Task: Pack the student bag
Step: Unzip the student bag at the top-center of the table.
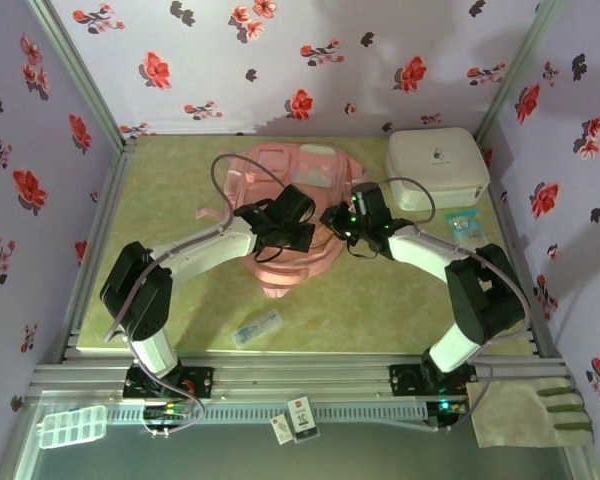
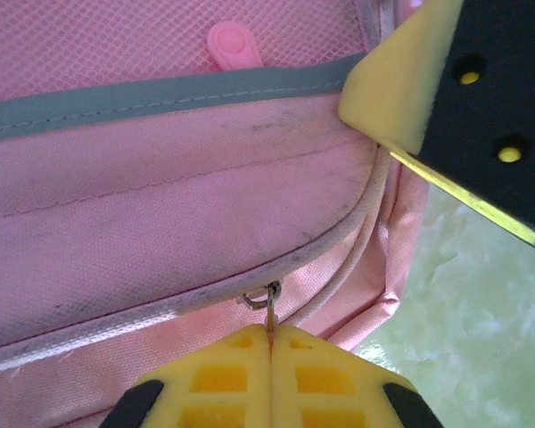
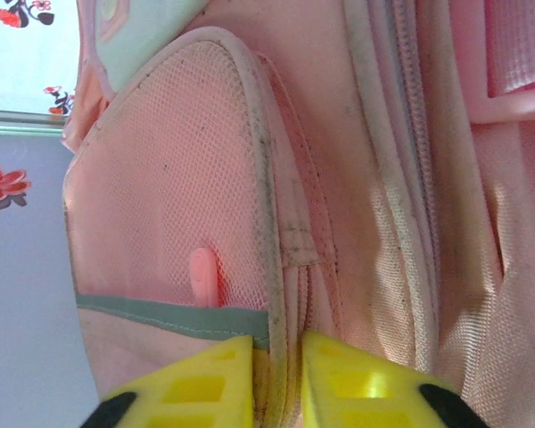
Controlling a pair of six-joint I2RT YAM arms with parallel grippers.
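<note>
Enclosure: floral-papered walls [image 1: 310,60] on three sides, a pale green mat [image 1: 170,200] on the table, and an aluminium rail [image 1: 310,372] along the near edge.

The student bag [image 1: 298,168] lies flat at mid-back of the mat, well apart from the left wall. There is open mat to its left and in front of it. The right side is tighter: a white hard case [image 1: 437,167] sits in the back right corner, near the bag but apart from it, with a small teal packet [image 1: 467,228] just in front of the case. A clear flat packet [image 1: 257,328] lies alone on the near mat. Both arms reach inward and meet over the bag's near half. From overhead the contacts are hidden under the wrist housings.

Left wrist view: the left gripper [image 2: 272,337] is fully closed, its yellow tips pressed together on the thin metal zip pull [image 2: 271,303] at a piped seam. The bag's corner edge runs down the right of the view, with bare mat beyond it. One finger [image 2: 397,89] of the other arm bears on that corner, beside a grey-green trim band [image 2: 160,98] and a pink tab [image 2: 232,45].

Right wrist view: the right gripper [image 3: 278,357] is nearly closed, with a narrow gap. The piped edge of the mesh pocket [image 3: 187,178] is between its fingers, not yet pinched. The wall shows past the bag's left edge.
</note>
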